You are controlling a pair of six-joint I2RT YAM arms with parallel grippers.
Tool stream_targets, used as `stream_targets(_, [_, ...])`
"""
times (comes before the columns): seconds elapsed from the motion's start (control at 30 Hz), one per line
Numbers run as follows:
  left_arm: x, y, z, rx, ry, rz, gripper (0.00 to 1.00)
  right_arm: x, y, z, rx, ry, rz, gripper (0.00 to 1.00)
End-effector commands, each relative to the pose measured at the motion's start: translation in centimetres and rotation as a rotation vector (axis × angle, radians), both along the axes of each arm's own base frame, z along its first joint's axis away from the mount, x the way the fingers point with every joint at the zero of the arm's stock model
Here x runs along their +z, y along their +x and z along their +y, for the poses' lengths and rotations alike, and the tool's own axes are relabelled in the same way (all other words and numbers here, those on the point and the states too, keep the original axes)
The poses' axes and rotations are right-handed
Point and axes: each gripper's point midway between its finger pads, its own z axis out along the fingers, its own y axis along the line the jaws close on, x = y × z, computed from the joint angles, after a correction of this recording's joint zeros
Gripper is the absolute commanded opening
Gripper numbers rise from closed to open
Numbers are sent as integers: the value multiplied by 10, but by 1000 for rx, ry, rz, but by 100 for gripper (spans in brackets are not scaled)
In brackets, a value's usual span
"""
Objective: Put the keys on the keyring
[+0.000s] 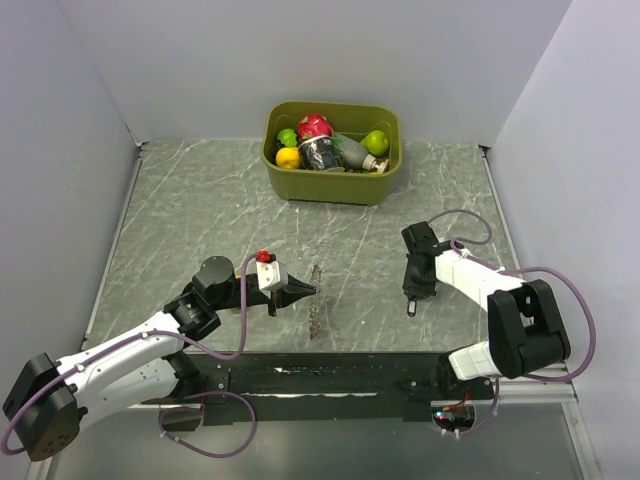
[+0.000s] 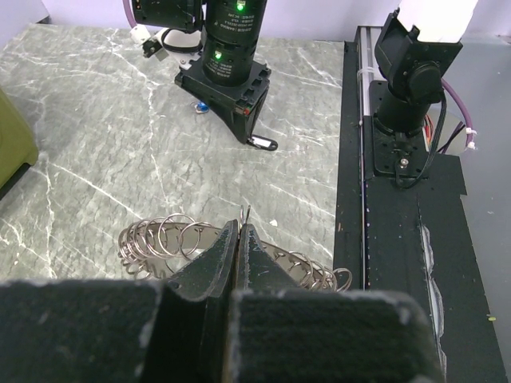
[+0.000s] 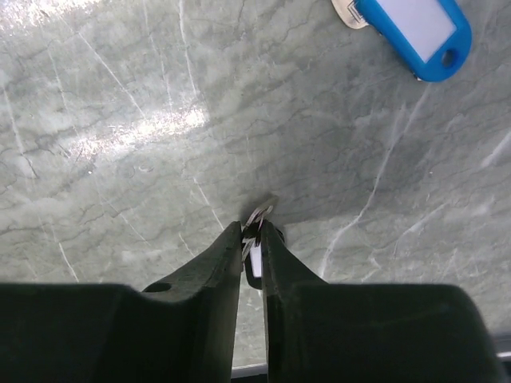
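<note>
Nearest the arm bases, the left gripper [image 2: 242, 233] reaches out well above the marbled surface [image 1: 200, 220]. Its jaws are pressed together on the rim of the keyring [image 2: 160, 239], and a thin wire end pokes up between the tips. The ring's looped edge fans out to both sides below them. I cannot tell whether its lower side rests on the surface.

Across from it and well apart, the right gripper [image 1: 413, 297] points down. Its jaws are clamped on the small metal loop of the black key [image 2: 263, 144], whose head lies just under the tips. The blue key [image 3: 411, 28] lies flat on the surface just beyond this gripper. What looks like a red key [image 1: 265, 257] sits beside the left wrist on its far side. Farthest back stands a green bin [image 1: 385, 185] of fruit and bottles, which plays no part here.

The step in hand appears to be the first threading: one key gripped, the ring presented, and nothing on the ring yet. The next move probably calls for opening the right gripper, leaving the black key on the surface; its loop has yet to be brought across to that exposed wire end. The two need fine alignment, since both parts are thin and a slight tilt could make the loop slide past.
</note>
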Motion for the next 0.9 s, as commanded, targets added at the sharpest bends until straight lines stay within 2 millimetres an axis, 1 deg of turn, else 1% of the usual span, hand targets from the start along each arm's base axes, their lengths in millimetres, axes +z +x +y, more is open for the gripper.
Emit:
stream_targets(0.0, [31, -1, -2, -20, -86, -74, 1, 1, 2, 4, -2, 32, -9, 7])
stream_targets(0.07, [32, -1, -2, -19, -88, -76, 1, 3, 2, 6, 2, 45, -19, 0])
stream_targets(0.13, [31, -1, -2, -22, -86, -74, 1, 5, 2, 9, 15, 62, -32, 0])
stream_targets(0.2, [31, -2, -3, -24, -86, -72, 1, 7, 3, 19, 63, 107, -43, 1])
stream_targets(0.23, [31, -2, -2, -24, -87, -71, 1, 9, 5, 23, 101, 119, -53, 3])
stream_targets(0.27, [31, -2, -3, -25, -86, -69, 1, 11, 5, 32, 125, 158, -55, 8])
stream_targets(0.3, [30, -1, -3, -25, -85, -68, 1, 12, 3, 36, 141, 164, -51, 10])
stream_targets(0.33, [30, -1, -3, -27, -84, -67, 1, 15, 4, 40, 160, 170, -62, 13])
stream_targets(0.37, [31, -2, -4, -31, -83, -66, 1, 16, 4, 42, 167, 169, -67, 18])
stream_targets(0.4, [30, -2, -5, -33, -78, -61, 1, 18, 4, 45, 175, 177, -72, 21])
stream_targets(0.43, [30, -1, -5, -33, -77, -62, 1, 21, 4, 51, 199, 187, -80, 28])
stream_targets(0.47, [30, -2, -5, -34, -78, -62, 1, 24, 5, 54, 207, 193, -86, 39])
stream_targets(0.57, [31, -2, -5, -33, -78, -61, 1, 33, 6, 61, 240, 204, -112, 56])
stream_targets(0.6, [30, -2, -4, -33, -77, -59, 1, 36, 8, 63, 246, 210, -129, 59])
stream_targets(0.63, [31, -2, -4, -34, -78, -61, 1, 44, 9, 65, 252, 224, -161, 62])
stream_targets(0.7, [30, -2, -4, -33, -79, -60, 1, 50, 10, 63, 244, 222, -195, 62])
stream_targets(0.87, [29, -3, -5, -40, -78, -58, 1, 52, 10, 53, 217, 174, -207, 58])
